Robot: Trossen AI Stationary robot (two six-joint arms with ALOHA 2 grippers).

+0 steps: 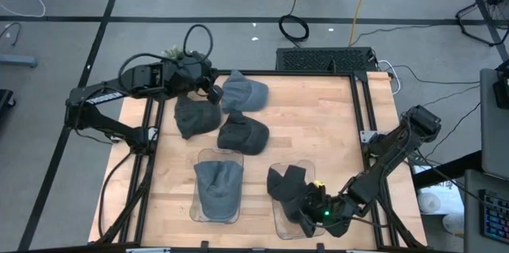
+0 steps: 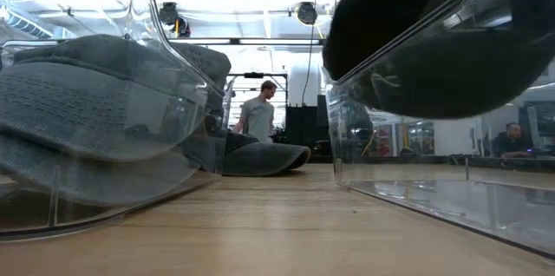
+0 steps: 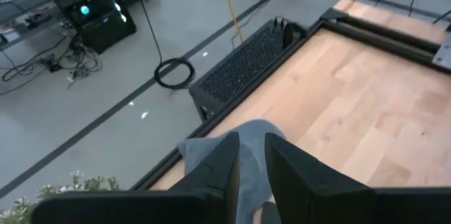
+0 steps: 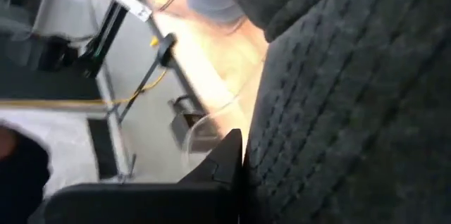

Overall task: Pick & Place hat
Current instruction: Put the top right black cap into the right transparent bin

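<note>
Right end effector [image 1: 312, 208] pinching dark hat [image 1: 288, 185] over clear tray [image 1: 278, 223] by counter's near edge; left end effector [image 1: 213, 94] empty, high above the counter

Right wrist view: dark hat [image 4: 338, 97] fills most of the frame, cut off at the edges; one finger [image 4: 227, 155] shows, the other hidden behind the fabric. Background blurred. Low view: both clear trays [image 2: 408, 180] cropped by the frame; distant people [image 2: 258, 115] too small to read.
</note>
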